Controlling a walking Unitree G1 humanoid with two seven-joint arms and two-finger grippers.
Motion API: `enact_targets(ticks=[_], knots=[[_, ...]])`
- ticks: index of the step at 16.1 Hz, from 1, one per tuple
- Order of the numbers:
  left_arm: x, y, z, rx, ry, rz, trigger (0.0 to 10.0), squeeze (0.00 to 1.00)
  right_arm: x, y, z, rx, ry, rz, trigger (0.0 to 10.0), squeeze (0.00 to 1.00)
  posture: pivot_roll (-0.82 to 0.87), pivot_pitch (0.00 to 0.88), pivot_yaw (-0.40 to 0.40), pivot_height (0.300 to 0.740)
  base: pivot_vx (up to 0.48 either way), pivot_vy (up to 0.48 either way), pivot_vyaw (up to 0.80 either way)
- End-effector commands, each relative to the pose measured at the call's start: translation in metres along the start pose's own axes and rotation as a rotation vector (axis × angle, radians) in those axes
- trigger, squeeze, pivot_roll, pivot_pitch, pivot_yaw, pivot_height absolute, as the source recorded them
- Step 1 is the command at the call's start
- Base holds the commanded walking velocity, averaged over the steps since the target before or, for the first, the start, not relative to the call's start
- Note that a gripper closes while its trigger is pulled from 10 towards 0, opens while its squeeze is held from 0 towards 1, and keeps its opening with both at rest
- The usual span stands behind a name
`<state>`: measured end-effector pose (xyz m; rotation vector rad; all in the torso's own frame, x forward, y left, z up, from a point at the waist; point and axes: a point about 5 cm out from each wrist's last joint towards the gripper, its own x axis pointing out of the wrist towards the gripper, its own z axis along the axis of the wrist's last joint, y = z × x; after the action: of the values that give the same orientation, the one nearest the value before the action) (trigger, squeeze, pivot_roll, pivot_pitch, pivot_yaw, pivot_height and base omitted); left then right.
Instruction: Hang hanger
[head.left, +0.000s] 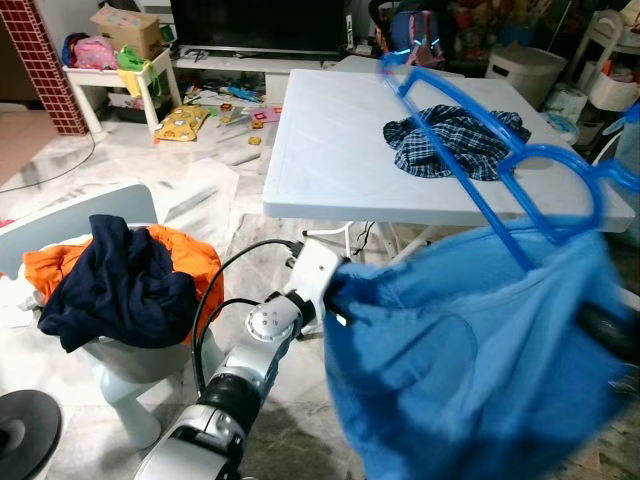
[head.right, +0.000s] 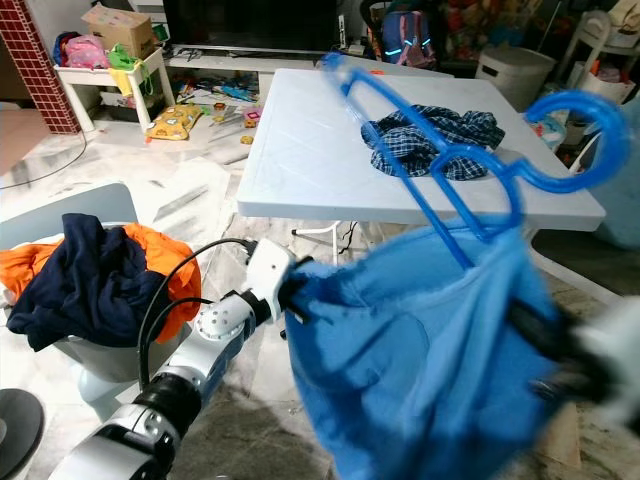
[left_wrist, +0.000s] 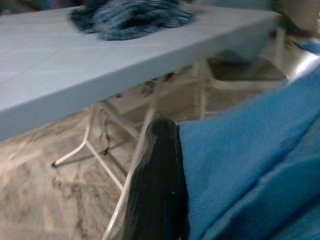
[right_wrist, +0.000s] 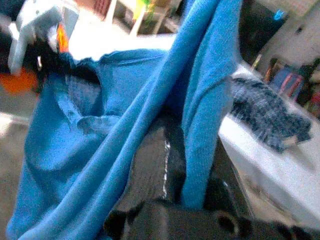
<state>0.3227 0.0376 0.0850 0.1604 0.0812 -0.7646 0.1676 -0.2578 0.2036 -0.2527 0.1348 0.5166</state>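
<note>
White folding surface (head.left: 330, 150) on marble floor (head.left: 200, 190), dark television (head.left: 260, 22) behind, brick pillar (head.left: 45, 65), low white shelf (head.left: 105, 80) with toys

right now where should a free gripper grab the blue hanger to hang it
Probably on the straight neck just under the hook of the blue hanger, coming from above the blue garment. The hook curls open and bare, while only one end of the hanger sits inside the cloth stretched between the left gripper and right gripper.
</note>
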Motion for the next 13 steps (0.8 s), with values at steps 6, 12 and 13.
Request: enact_targets(ticks=[6, 12, 13], knots=[[-0.011, -0.037, 0.001, 0.234, -0.038, -0.386, 10.0, 1.00, 0.026, -0.004, -0.025, -0.198, 0.173, 0.024, 10.0, 0.00, -0.05, 0.000, -0.044, 0.740, 0.000, 0.000, 0.00], [-0.026, -0.038, -0.003, 0.408, -0.031, -0.533, 10.0, 1.00, 0.045, -0.026, -0.034, -0.291, 0.192, -0.037, 10.0, 0.00, -0.05, 0.000, -0.050, 0.740, 0.000, 0.000, 0.00], [-0.026, -0.037, -0.003, 0.410, -0.029, -0.531, 10.0, 1.00, 0.045, -0.027, -0.035, -0.289, 0.195, -0.037, 10.0, 0.00, -0.04, 0.000, -0.051, 0.740, 0.000, 0.000, 0.00]])
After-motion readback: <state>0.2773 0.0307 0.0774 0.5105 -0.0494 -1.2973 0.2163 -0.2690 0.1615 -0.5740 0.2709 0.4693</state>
